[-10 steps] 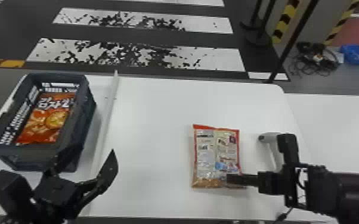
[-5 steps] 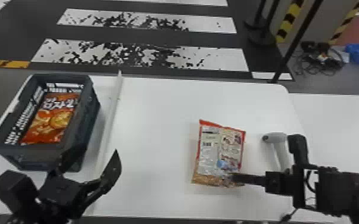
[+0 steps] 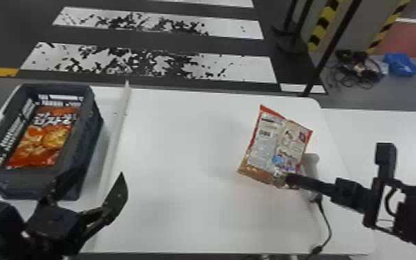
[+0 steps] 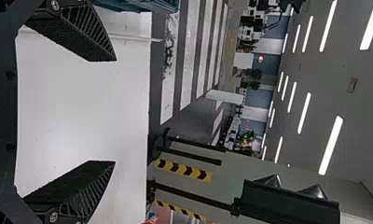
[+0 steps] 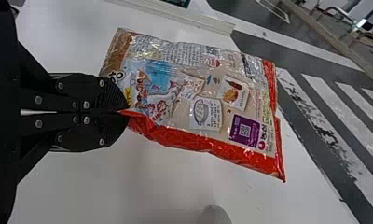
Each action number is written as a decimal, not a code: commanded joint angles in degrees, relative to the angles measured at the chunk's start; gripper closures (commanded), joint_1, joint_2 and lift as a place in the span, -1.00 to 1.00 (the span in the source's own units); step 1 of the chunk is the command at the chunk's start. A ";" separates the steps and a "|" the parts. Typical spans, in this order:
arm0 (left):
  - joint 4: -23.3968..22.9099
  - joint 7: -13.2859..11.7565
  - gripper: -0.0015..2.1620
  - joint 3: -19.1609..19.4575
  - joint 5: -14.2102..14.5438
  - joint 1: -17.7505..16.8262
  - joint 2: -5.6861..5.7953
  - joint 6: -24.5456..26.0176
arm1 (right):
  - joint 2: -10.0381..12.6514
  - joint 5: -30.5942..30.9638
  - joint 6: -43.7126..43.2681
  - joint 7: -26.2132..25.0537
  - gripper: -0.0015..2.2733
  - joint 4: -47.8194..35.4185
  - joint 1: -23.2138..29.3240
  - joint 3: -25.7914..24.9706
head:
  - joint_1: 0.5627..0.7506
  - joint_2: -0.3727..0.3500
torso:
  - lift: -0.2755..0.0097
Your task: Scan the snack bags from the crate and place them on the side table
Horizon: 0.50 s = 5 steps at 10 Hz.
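Observation:
In the head view, my right gripper (image 3: 285, 179) is over the right part of the white table, shut on the near edge of a snack bag (image 3: 269, 145) whose printed back faces up. The right wrist view has the gripper (image 5: 124, 112) pinching the snack bag (image 5: 198, 93) at its red edge. My left gripper (image 3: 86, 186) stands open beside the crate (image 3: 96, 135), with nothing between its fingers; the left wrist view has this gripper (image 4: 103, 112) spread wide. Inside the crate lies an orange snack bag (image 3: 45, 138).
A light grey scanner (image 3: 311, 162) stands behind the held bag at the right, its cable (image 3: 328, 221) running to the front edge. A raised white strip (image 3: 119, 128) crosses the table right of the crate. Another white table (image 3: 390, 138) adjoins at the right.
The snack bag in my right gripper has turned and tilted, coming up off the table and partly covering the scanner. The whole head view has shifted slightly; my left gripper is still open.

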 commanded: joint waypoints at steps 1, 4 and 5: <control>-0.01 0.00 -0.92 0.00 0.00 0.00 0.00 0.00 | 0.13 -2.55 -0.57 -1.45 0.99 -0.05 -0.76 -5.30 | 0.41 -0.39 | 0.58; -0.10 0.00 -0.92 -0.26 0.00 -0.09 0.00 0.00 | 0.13 -5.27 -3.91 -6.72 0.99 2.15 -2.61 -12.95 | 0.41 -0.65 | 0.58; -0.19 0.00 -0.92 -0.18 0.00 -0.09 0.00 0.00 | 0.13 -5.80 -5.85 -8.65 0.99 4.08 -3.31 -14.44 | 0.41 -0.75 | 0.58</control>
